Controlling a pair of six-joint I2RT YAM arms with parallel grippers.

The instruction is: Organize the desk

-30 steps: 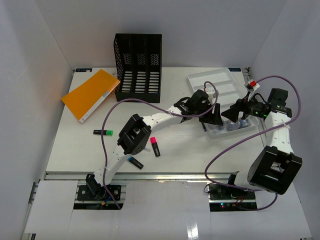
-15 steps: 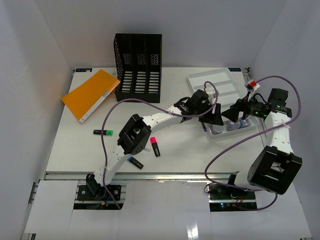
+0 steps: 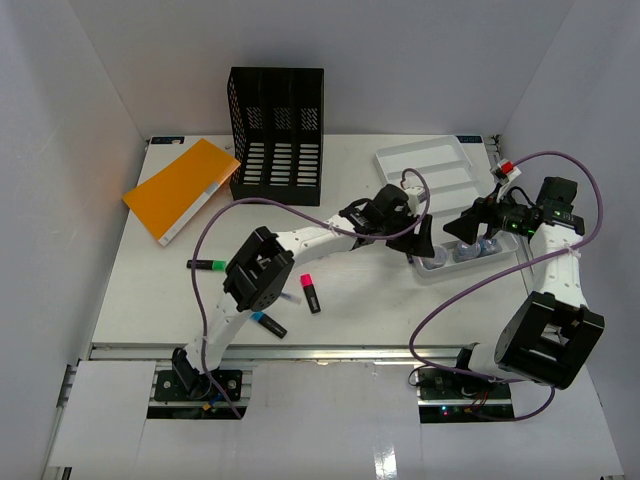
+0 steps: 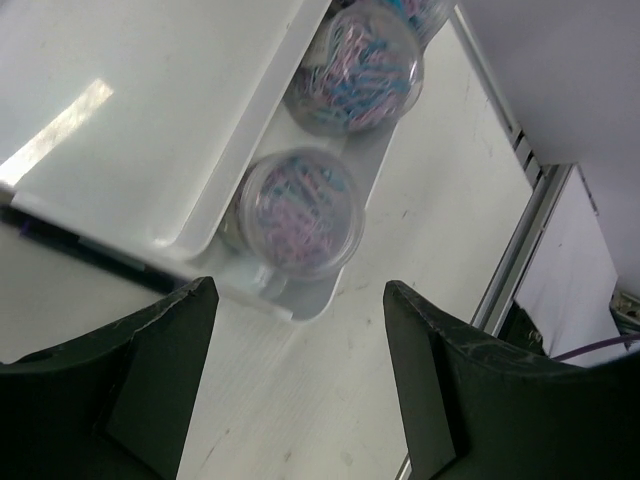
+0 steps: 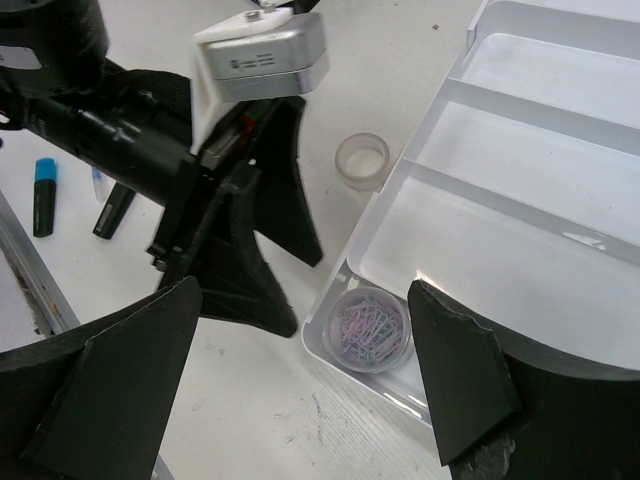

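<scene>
the left gripper (image 4: 300,300), fingers apart and empty, hangs just above a clear round plastic tub of pastel paper clips (image 4: 298,212). the tub sits in a white plastic compartmented tray (image 4: 150,100), likely to keep small items together. the right gripper (image 5: 305,300), also spread and empty, hovers opposite. beneath both lies the large flat white desk (image 3: 160,290), faintly scuffed, with a pink-capped black marker (image 3: 311,293) loose to the left of the left gripper.

Left wrist view: upper clip jar (image 4: 360,60) cut by top edge; we cannot identify dark strip (image 4: 70,245) along tray (image 4: 150,120) edge. Right wrist view: black marker (image 5: 115,212), far end hidden behind left arm (image 5: 110,140); tray cut by right edge. Top view: we lose tray's near-left corner behind left gripper (image 3: 417,243)
</scene>
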